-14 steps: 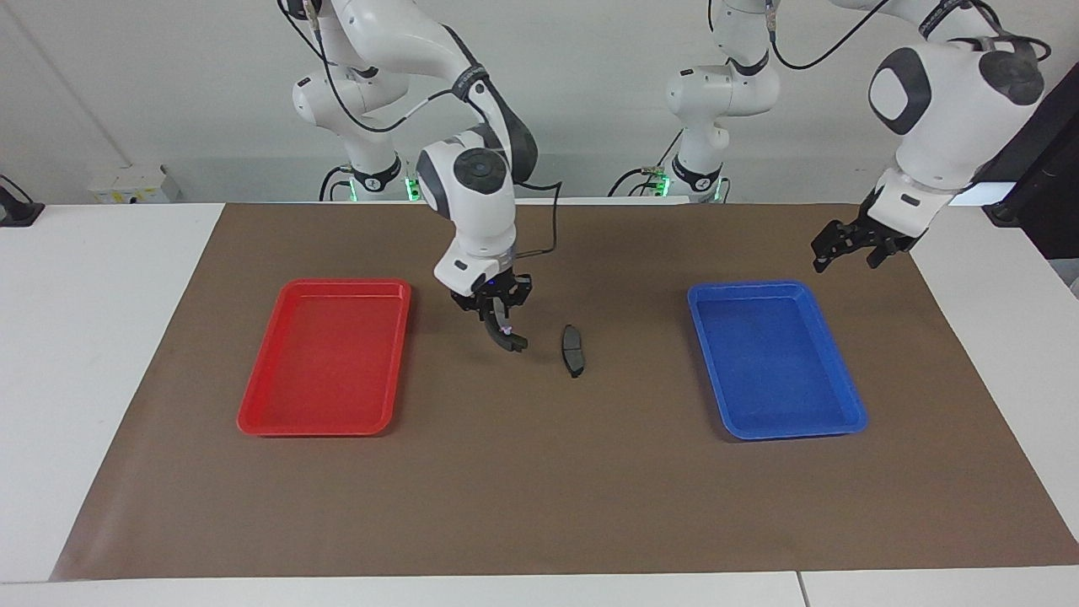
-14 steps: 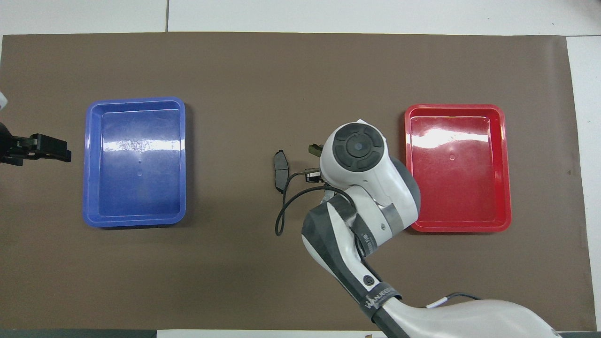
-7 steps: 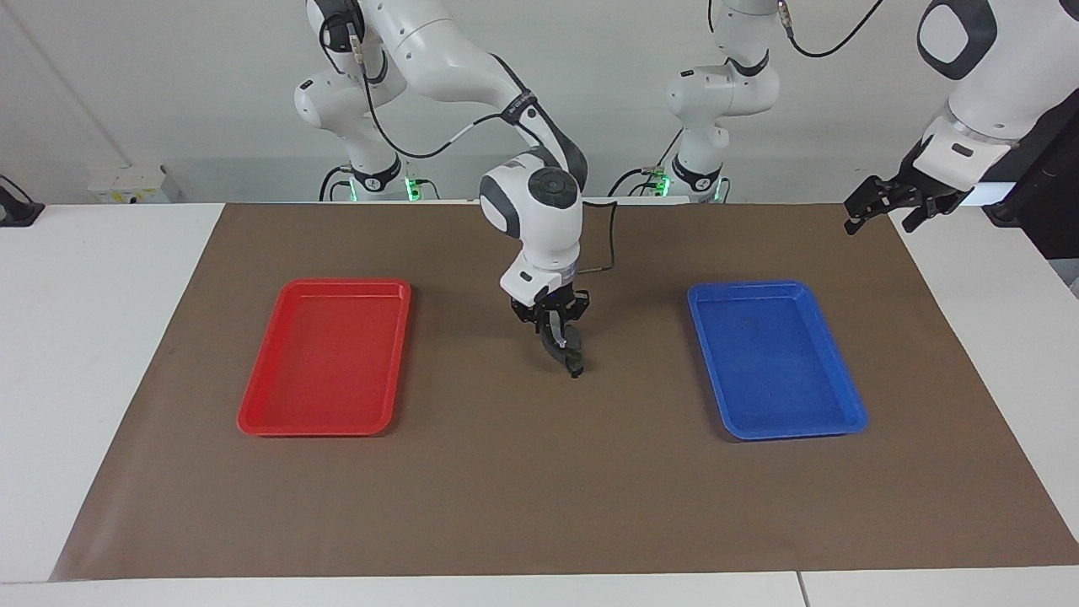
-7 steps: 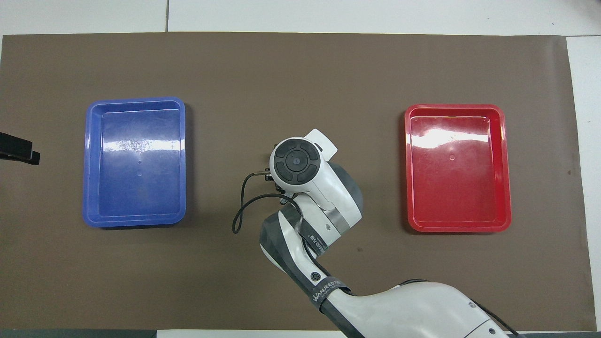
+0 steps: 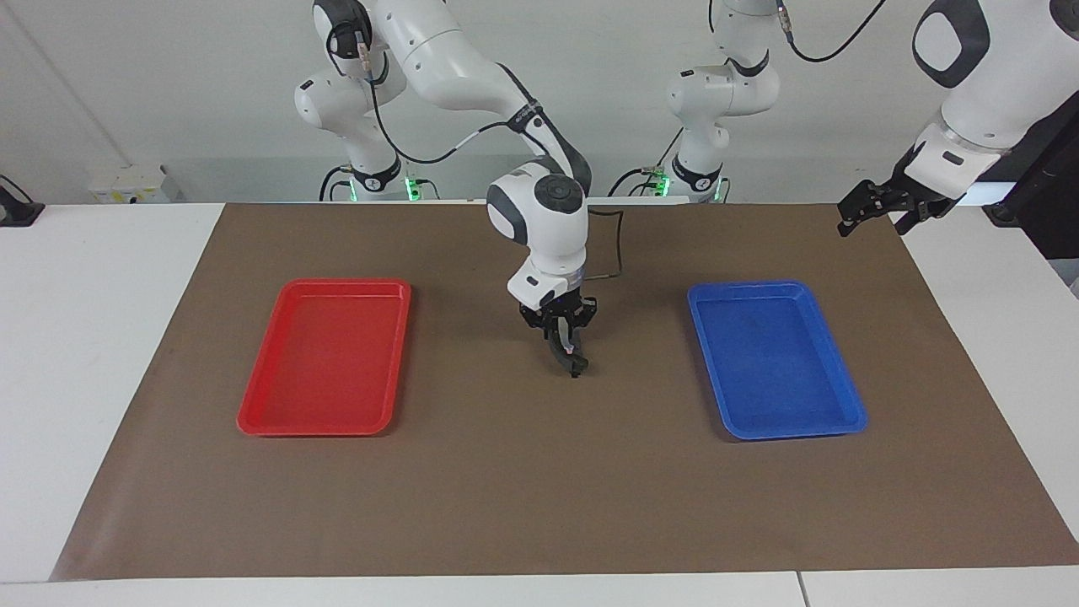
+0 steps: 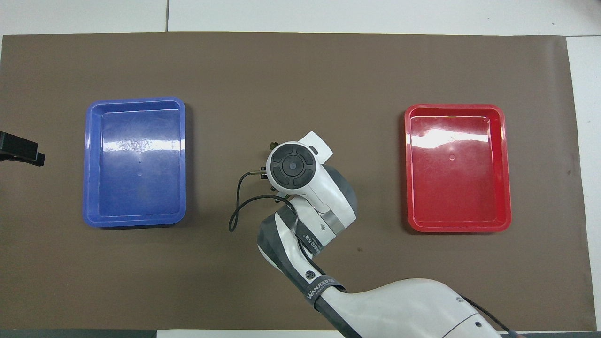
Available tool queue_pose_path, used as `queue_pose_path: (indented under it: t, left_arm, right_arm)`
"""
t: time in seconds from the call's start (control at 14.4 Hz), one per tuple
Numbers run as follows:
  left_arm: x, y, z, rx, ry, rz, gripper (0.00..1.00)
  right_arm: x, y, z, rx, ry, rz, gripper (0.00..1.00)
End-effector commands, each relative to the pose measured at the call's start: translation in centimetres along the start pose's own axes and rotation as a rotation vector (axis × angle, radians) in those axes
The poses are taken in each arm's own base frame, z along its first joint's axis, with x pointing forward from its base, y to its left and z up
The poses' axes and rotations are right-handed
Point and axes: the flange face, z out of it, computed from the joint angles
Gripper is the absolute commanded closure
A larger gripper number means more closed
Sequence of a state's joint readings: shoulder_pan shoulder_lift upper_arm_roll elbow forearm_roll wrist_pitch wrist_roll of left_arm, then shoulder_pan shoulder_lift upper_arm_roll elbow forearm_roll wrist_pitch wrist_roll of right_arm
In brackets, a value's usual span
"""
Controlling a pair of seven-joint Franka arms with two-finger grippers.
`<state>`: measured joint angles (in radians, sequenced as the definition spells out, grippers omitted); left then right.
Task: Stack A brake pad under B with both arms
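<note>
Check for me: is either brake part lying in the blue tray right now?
No. The blue tray holds nothing, and one brake part is in the right hand and the other is on the brown mat under it, between the two trays.

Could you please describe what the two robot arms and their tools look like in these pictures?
Both arms are glossy white jointed segments with dark grey joint caps. The right arm carries a loose black cable and a dark band printed with white lettering; its tool is black. The left arm ends in a black tool too.
</note>
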<state>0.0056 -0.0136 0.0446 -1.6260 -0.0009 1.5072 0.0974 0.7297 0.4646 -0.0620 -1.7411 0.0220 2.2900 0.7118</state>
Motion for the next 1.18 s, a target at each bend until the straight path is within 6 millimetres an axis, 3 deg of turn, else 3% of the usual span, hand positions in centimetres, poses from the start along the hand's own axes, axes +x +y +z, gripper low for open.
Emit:
queue_pose_path:
  t: [0.0, 0.14, 0.9, 0.97, 1.04, 1.11]
  left_arm:
    - [0.0, 0.2, -0.2, -0.008, 0.006, 0.013, 0.01]
    - [0.3, 1.8, -0.2, -0.002, 0.018, 0.039, 0.01]
    - [0.5, 1.4, 0.1, -0.001, 0.038, 0.033, 0.01]
    - [0.5, 1.5, 0.2, -0.001, 0.038, 0.034, 0.01]
    - [0.5, 1.4, 0.1, -0.001, 0.038, 0.033, 0.01]
    - [0.5, 1.4, 0.1, -0.001, 0.038, 0.033, 0.01]
  right_arm:
    - [0.3, -0.3, 0.9, 0.004, 0.007, -0.008, 1.00]
    - [0.1, -0.2, 1.1, 0.003, 0.003, -0.044, 1.00]
    - [-0.5, -0.8, 2.3, -0.001, -0.001, -0.078, 0.99]
    - [-0.5, -0.8, 2.3, -0.002, -0.002, -0.079, 0.96]
    - [-0.4, -0.6, 2.3, 0.000, -0.001, -0.076, 0.84]
    - [-0.3, -0.4, 2.4, -0.001, -0.005, -0.072, 0.58]
